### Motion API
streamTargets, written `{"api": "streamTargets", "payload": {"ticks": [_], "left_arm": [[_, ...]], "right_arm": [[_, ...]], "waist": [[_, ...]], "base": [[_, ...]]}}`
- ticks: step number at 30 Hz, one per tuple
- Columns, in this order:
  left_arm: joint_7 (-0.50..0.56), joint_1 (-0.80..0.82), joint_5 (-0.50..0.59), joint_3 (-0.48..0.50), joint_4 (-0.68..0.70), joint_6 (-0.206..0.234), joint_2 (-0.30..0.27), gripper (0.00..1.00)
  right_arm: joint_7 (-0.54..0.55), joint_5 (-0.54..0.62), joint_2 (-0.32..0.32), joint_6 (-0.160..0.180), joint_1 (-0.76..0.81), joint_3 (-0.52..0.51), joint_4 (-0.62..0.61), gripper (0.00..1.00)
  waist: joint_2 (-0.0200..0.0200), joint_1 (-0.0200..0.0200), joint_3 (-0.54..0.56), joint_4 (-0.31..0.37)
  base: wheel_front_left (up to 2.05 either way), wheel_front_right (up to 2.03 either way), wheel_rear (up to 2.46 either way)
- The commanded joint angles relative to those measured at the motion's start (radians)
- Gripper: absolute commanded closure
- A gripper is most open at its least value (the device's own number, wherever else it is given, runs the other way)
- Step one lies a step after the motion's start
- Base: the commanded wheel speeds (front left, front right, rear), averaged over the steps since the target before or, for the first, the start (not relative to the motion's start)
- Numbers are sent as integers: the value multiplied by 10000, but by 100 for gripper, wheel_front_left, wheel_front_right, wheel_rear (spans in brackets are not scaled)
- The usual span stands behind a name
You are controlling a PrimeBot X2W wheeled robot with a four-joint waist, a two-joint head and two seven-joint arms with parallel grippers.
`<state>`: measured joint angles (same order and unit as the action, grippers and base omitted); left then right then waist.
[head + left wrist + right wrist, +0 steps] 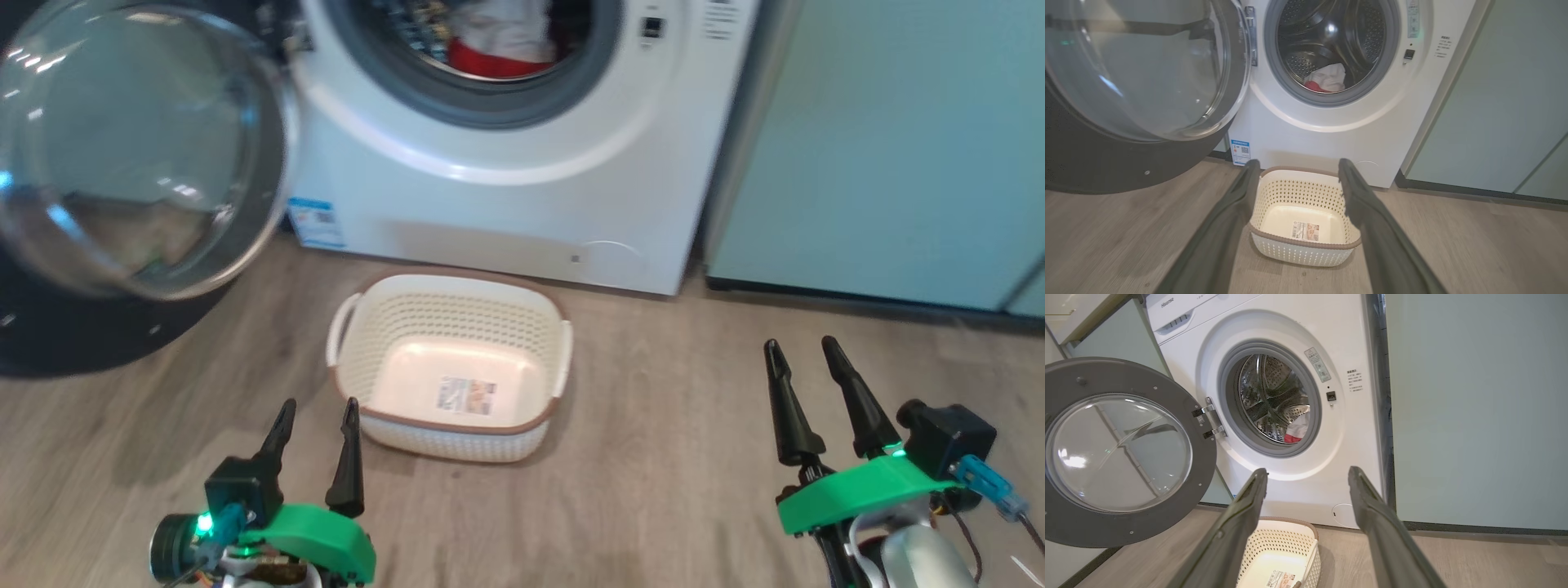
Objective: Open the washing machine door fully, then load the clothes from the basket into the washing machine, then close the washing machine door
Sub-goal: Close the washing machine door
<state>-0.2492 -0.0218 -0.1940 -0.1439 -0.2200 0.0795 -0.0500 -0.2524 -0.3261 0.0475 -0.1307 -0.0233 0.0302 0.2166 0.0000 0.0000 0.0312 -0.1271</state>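
The washing machine [522, 204] [1331, 134] [1298, 486] stands white at the back, its door [139, 155] [1135, 69] [1118, 453] swung wide open to the left. Red and white clothes [502, 45] [1326, 79] [1297, 430] lie inside the steel drum. The cream basket [453, 363] [1302, 216] [1280, 555] sits on the floor in front of the washer, holding nothing but its label. My left gripper [318, 415] [1298, 167] is open, near the basket's front left corner. My right gripper [802, 349] [1306, 475] is open, out to the basket's right.
Pale teal cabinets [882, 147] [1506, 102] [1474, 408] stand right of the washer. Wood-look floor [669, 425] spreads around the basket. The open door overhangs the floor at the left.
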Motion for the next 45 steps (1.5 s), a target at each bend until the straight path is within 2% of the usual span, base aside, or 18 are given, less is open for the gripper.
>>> {"api": "streamTargets", "payload": {"ticks": [1, 16, 29, 40, 45], "left_arm": [[-126, 424, 55, 288, 249, 44, -3, 0], [-126, 440, 426, 764, 252, -287, -3, 0], [-126, 257, 301, 1311, 906, -105, -3, 0], [-126, 166, 398, 1411, 1050, -12, -3, 0], [-126, 169, 567, 1460, 1034, -124, -3, 0]], "right_arm": [[-94, -62, 27, 0, -171, 244, -331, 0], [-94, -600, 27, 0, -175, 423, -340, 0], [-94, -636, 27, 0, -886, 1007, -91, 0], [-94, -730, 27, 0, -1061, 1148, 52, 0], [-94, -716, 27, 0, -1010, 1066, 36, 0]], "waist": [[0, 0, 33, -663], [0, 0, 437, -3223], [0, 0, 4, -3710], [0, 0, -104, -3767], [0, 0, -57, -3741]], "base": [[0, 0, 0], [0, 0, 0], [0, 0, 0], [0, 0, 0], [0, 0, 0]]}}
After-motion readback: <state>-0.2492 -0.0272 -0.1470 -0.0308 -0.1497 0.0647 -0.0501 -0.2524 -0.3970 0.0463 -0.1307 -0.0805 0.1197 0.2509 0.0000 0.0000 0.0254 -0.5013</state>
